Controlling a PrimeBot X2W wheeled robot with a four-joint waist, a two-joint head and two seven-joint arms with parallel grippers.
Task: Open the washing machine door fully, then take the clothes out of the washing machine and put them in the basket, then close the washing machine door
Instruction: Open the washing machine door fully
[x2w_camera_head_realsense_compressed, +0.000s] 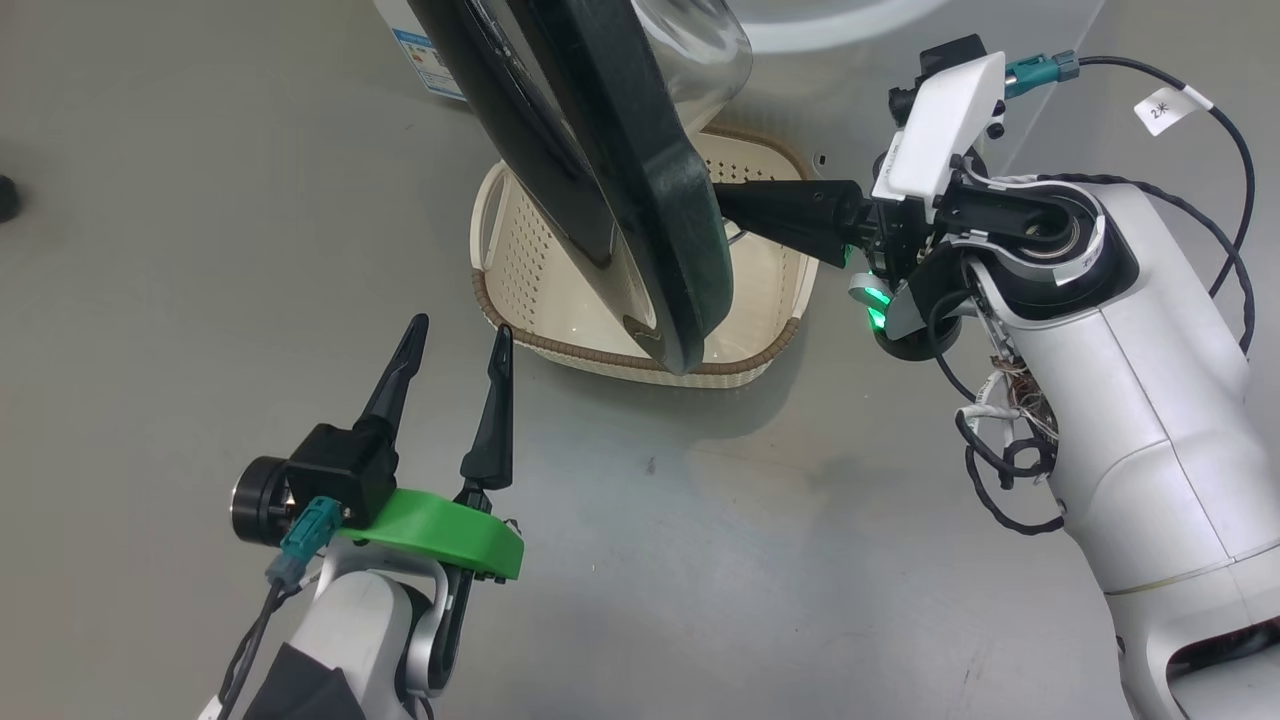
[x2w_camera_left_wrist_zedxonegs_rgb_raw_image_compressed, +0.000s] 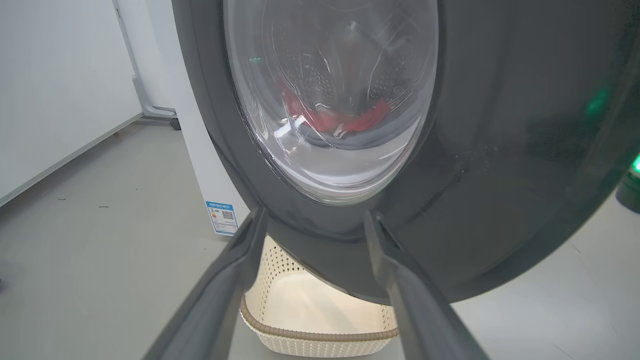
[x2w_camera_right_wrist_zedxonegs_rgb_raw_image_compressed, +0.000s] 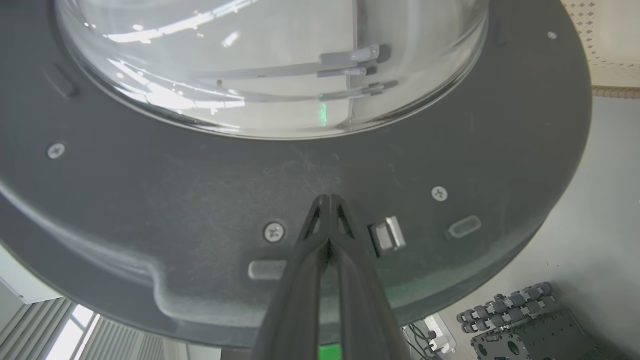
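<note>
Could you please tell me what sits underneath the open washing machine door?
The cream basket stands on the floor beneath the door. The door covers its middle, so part of its inside cannot be seen.

Setting: you are operating in a robotics test lab, shown by the bare grey floor (x2w_camera_head_realsense_compressed: 800, 550), plain white wall panels (x2w_camera_left_wrist_zedxonegs_rgb_raw_image_compressed: 50, 75), a free-standing washing machine (x2w_camera_left_wrist_zedxonegs_rgb_raw_image_compressed: 210, 170), a power strip (x2w_camera_right_wrist_zedxonegs_rgb_raw_image_compressed: 432, 341) and black machined parts (x2w_camera_right_wrist_zedxonegs_rgb_raw_image_compressed: 525, 320) lying loose.

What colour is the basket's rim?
Brown, a woven-look band on the small cream perforated plastic basket; clearest in the head view.
</note>
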